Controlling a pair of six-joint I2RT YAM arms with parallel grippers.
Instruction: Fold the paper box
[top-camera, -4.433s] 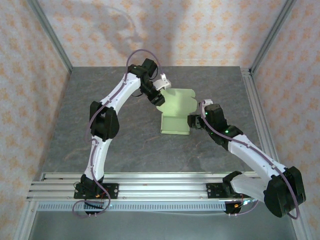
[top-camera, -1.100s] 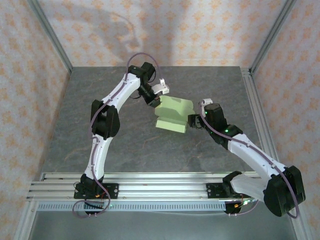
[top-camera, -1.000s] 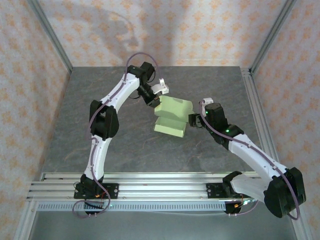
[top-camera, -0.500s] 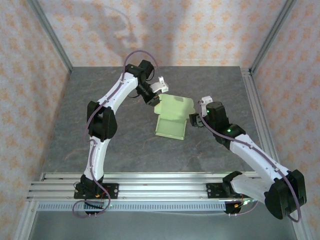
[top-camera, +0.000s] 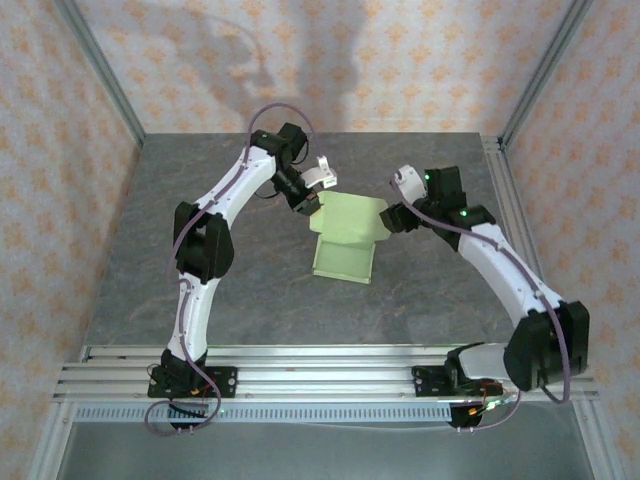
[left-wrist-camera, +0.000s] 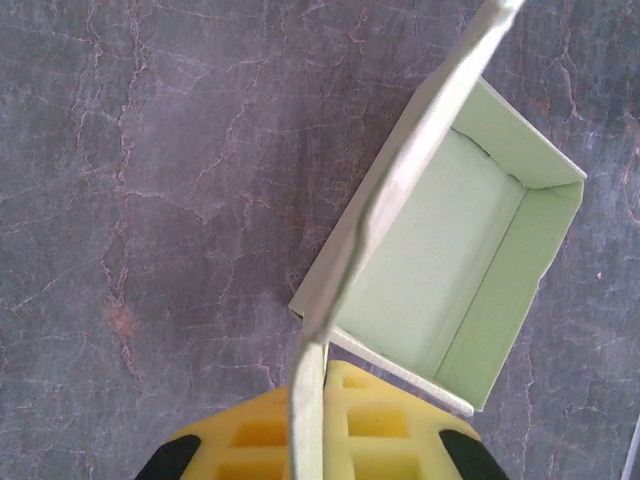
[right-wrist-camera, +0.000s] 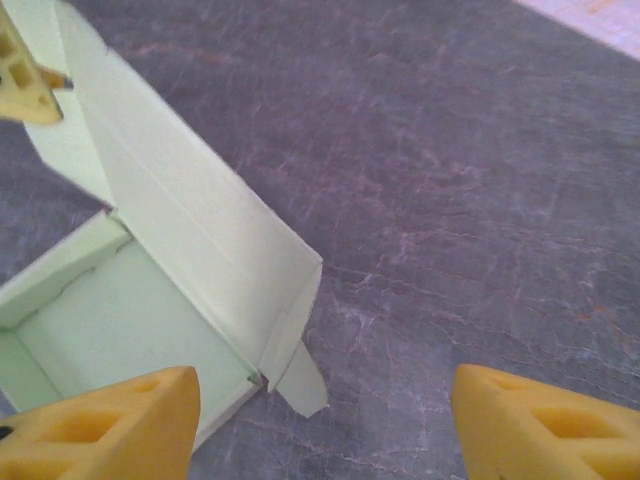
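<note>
Top external view: paper box (top-camera: 345, 258) sits mid-frame on the table (top-camera: 220, 290), its long axis running up-down and its lid (top-camera: 350, 215) raised. The left gripper (top-camera: 312, 203) pinches the lid's upper-left corner. The right gripper (top-camera: 393, 222), jaws apart and empty, sits just right of the loose side flap (right-wrist-camera: 297, 378).

Right gripper (right-wrist-camera: 322, 425) jaws wide apart, nothing between them; paper box (right-wrist-camera: 190, 235) by its left fingertip, tray open, lid tilted up; left gripper's fingertip (right-wrist-camera: 24, 72) at lid's top corner; grey table (right-wrist-camera: 470, 190).

pale green paper box (top-camera: 345, 258), grey marbled table (top-camera: 240, 270)
</note>
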